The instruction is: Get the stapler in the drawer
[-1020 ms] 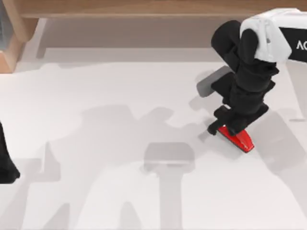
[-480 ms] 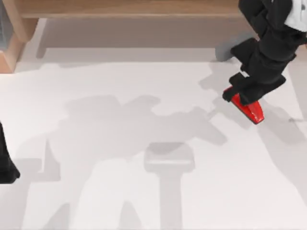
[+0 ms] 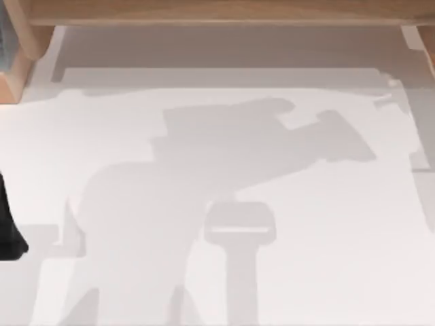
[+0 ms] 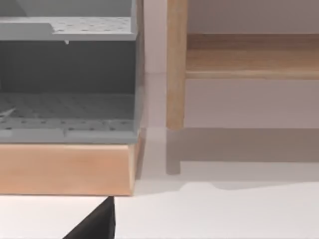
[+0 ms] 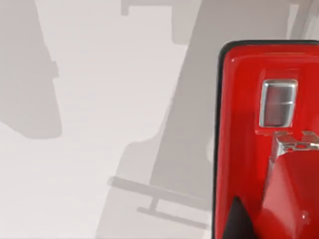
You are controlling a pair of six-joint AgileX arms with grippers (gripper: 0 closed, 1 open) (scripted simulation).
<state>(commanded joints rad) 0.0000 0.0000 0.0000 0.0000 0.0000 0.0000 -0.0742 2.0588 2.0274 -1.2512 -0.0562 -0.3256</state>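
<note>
The glossy red stapler (image 5: 269,144), with its thin black base and a small silver mark, sits close under the right wrist camera. It hangs high above the white table (image 5: 99,99). My right gripper (image 5: 279,224) is shut on the stapler, and one dark finger (image 5: 239,221) shows against its side. The drawer unit (image 4: 67,89), grey inside with a light wood front, shows in the left wrist view and stands at the table's far left corner (image 3: 15,64). My left arm (image 3: 8,234) is parked at the left edge, and a black tip of its gripper (image 4: 94,226) shows.
A wooden shelf (image 3: 204,12) runs along the table's far edge, and a wooden post (image 4: 175,64) stands beside the drawer unit. Broad arm shadows (image 3: 224,156) lie across the middle of the table.
My right arm has carried the stapler up and away toward the far right, out of the top view. Its shadow now spreads across the table's middle. The left arm has not moved.
</note>
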